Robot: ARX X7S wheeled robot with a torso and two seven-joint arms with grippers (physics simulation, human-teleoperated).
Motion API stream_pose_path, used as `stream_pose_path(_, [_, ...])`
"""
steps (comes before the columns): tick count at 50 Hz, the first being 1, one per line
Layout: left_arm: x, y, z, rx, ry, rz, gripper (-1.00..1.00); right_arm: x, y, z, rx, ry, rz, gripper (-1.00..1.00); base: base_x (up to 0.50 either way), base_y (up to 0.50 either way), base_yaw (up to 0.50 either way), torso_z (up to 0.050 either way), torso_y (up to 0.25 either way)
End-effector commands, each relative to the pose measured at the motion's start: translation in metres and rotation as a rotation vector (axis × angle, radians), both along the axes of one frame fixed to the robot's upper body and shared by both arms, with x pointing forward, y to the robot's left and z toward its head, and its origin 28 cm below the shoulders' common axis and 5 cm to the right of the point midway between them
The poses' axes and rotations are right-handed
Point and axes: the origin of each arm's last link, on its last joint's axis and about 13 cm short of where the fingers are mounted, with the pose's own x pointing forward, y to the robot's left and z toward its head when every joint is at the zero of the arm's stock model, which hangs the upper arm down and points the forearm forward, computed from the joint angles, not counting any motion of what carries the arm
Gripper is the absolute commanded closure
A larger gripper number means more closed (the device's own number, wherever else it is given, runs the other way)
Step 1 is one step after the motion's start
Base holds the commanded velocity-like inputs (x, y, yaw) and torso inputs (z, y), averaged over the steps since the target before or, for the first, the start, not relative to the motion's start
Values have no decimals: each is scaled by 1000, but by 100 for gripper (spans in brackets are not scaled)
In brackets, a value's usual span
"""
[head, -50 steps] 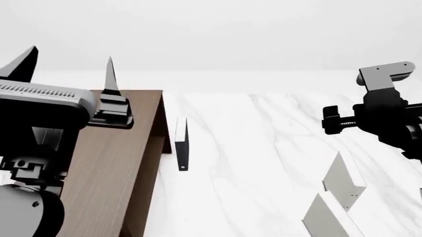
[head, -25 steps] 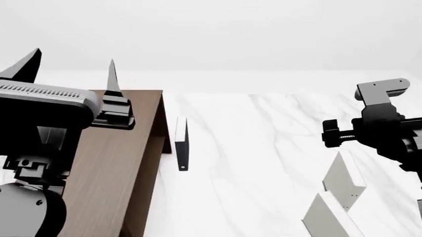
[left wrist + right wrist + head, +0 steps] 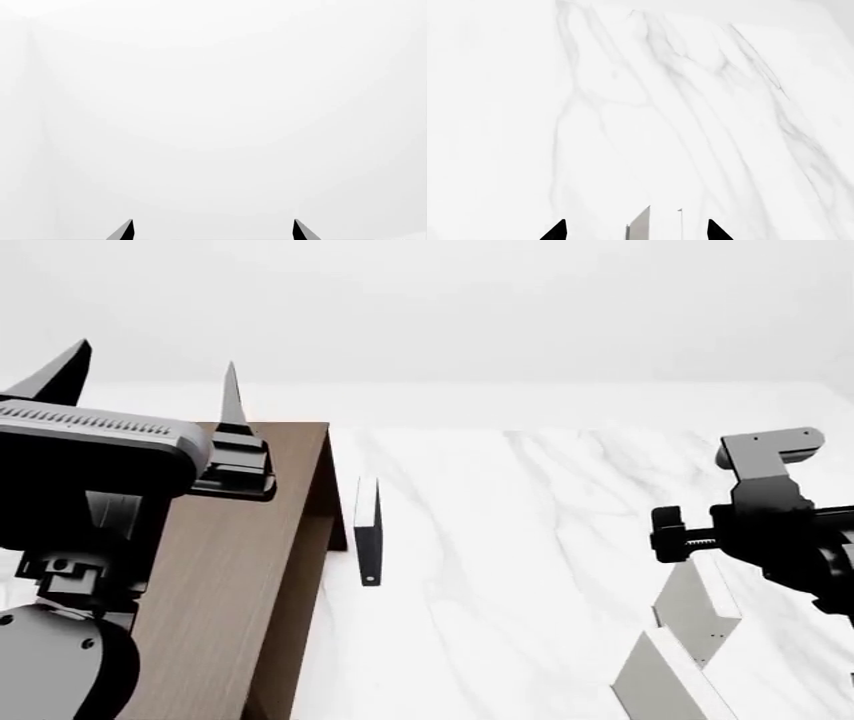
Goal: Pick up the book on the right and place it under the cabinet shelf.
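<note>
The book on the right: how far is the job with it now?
Nothing is finished yet. The book stands upright on the marble table, not gripped. In hand: the right tool is open, its tips still above the book. Left: grasp it, lift it, and place it under the cabinet shelf.

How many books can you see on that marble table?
3. A thin black book stands beside the brown cabinet. Two pale books stand at the right: one just below the right gripper's arm, another nearer the camera, cut off by the picture's edge. More may be hidden.
</note>
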Motion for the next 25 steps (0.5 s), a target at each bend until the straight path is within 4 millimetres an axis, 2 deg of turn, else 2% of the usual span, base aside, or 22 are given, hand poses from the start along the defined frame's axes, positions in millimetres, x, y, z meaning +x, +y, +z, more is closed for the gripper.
stream_pose_path(1, [2, 0, -2, -1, 5, 0, -100, -1, -1, -18, 10, 24, -8, -100, 0, 0, 0, 0, 0])
stream_pose_path(9, [0, 1, -3, -3, 8, 3, -100, 6, -2, -29, 9, 36, -27, -100, 0, 0, 0, 0, 0])
stream_pose_path(25, [0, 1, -5, -3, 11, 4, -100, 7, -4, -36, 5, 37, -45, -100, 0, 0, 0, 0, 0])
